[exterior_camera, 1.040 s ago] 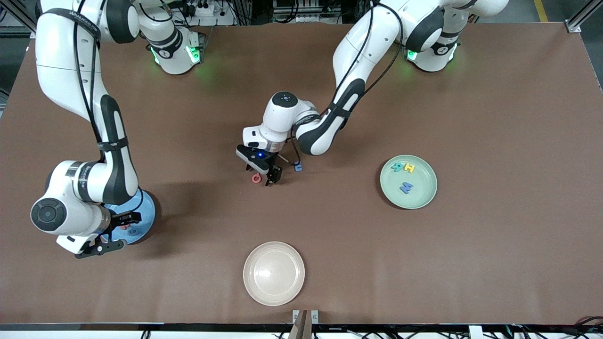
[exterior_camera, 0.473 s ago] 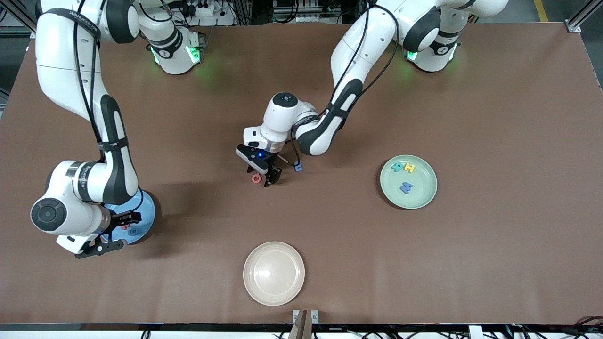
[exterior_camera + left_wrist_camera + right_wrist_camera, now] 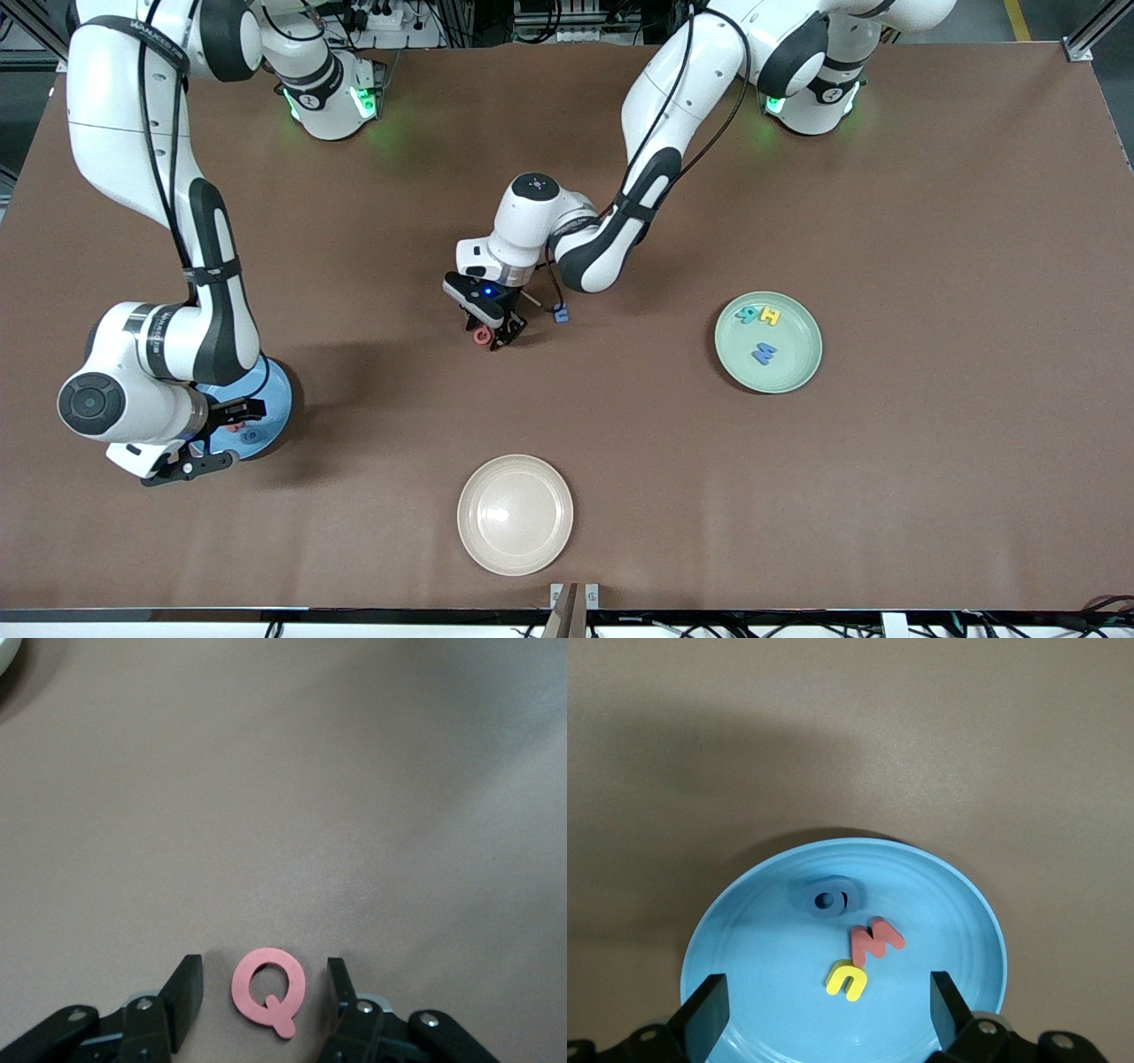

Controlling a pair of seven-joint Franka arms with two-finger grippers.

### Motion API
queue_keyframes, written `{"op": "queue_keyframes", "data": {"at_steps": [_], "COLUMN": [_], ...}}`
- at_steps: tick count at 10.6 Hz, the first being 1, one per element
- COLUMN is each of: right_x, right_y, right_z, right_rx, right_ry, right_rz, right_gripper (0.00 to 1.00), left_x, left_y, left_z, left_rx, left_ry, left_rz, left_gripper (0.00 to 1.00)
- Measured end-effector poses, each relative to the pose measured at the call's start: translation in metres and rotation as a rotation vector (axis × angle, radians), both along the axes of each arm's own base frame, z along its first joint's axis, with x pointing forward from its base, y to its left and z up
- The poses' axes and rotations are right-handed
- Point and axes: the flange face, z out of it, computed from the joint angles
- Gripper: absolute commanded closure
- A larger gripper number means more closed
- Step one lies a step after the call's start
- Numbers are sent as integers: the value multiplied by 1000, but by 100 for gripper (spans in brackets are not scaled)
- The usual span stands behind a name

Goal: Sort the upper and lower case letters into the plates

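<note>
While sorting goes on:
Left gripper [image 3: 262, 1001]: low at mid-table, fingers spread, red Q [image 3: 267, 989] flat between them.
Advice: stay centred, then close.
Right gripper [image 3: 828, 1010]: waits, fingers apart, over blue plate [image 3: 744, 930] holding 3 letters.

tabletop [image 3: 930, 221]: matt brown sheet, smooth, with faint creases
red Q [image 3: 268, 988]: matt, soft-looking foam
light blue plate [image 3: 957, 930]: smooth, semi-gloss, like plastic
cream plate [image 3: 515, 515]: glossy, catches light
mint plate [image 3: 797, 372]: smooth, low sheen
left claw [image 3: 263, 1002]: black matt fingers
arm shells [image 3: 133, 124]: glossy white plastic
</note>
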Motion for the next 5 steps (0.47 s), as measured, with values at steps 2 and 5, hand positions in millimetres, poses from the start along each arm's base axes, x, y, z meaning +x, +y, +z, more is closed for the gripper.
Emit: {"op": "queue_keyframes", "data": {"at_steps": [2, 5], "right_x": [0, 0], "right_y": [0, 0], "right_z": [0, 0], "right_rx": [0, 0], "right_ry": [0, 0], "right_rz": [0, 0], "right_gripper": [0, 0], "left_x": [1, 0], "left_y": [0, 0], "left_z": [0, 0], "left_rx": [-2, -3], "left_ry": [2, 3], "left_rz": [6, 6], "left_gripper": [42, 42]}}
